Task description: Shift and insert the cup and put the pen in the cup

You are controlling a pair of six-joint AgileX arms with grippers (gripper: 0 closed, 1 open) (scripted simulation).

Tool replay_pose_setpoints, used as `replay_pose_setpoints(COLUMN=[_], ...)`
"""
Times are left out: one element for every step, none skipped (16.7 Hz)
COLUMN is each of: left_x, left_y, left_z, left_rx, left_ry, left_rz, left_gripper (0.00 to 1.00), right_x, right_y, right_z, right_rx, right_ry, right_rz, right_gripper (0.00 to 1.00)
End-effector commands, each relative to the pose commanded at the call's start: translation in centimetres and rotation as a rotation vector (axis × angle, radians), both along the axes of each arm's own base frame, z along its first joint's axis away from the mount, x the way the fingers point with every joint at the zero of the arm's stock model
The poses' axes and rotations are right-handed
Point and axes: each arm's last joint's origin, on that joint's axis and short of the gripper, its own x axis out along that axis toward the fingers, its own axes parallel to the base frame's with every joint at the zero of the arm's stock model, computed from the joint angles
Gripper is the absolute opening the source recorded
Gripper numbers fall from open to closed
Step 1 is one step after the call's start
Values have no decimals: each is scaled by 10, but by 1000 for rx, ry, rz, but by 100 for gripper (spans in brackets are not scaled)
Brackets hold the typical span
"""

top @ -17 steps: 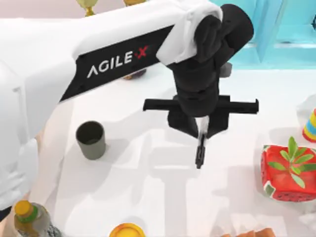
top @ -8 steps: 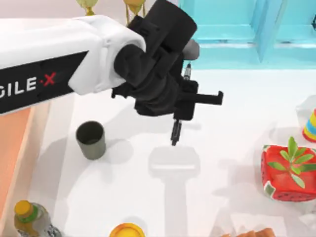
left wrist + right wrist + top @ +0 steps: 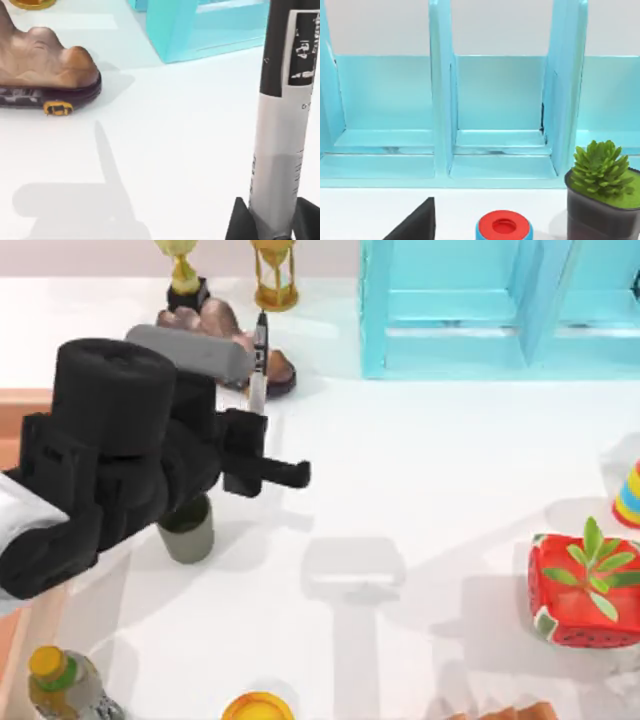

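Clenched on the pen (image 3: pixel 280 150), the left gripper (image 3: pixel 262 445) had swung from mid-table towards the left edge, now near the cup (image 3: pixel 188 532) but not yet over it, while the left wrist view alone showed the fingers (image 3: pixel 240 222) pinching the barrel's lower end.

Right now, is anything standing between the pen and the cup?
Nothing visible stands between them. The left gripper holds the pen upright in its fingers, above the table, and the cup stands close by, partly under the arm.
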Motion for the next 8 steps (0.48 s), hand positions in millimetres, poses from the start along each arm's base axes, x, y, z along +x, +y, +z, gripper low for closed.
replay_pose_setpoints(left_x=[-9,-18,-26,-35,-43,-50,-56,-62], left_y=[12,22,32,42,50,57,63,68], left_z=[-3,-5,-8,-11,-14,-16,-19,-21], left_rx=[-13,-24,-35,-44,-51,-58,-63,-66], left_ry=[-73,-145,-216,-283,-346,-403,-454,-496], left_rz=[11,23,36,49,63,76,89,100], left_gripper=[0,0,0,0,0,0,0,0], right_x=[0,0,0,0,0,0,0,0], right_y=[0,0,0,0,0,0,0,0], right_z=[0,0,0,0,0,0,0,0], right_rx=[0,0,0,0,0,0,0,0], right_ry=[0,0,0,0,0,0,0,0], right_rz=[0,0,0,0,0,0,0,0], right_gripper=[100,100,100,100,100,100,100,100])
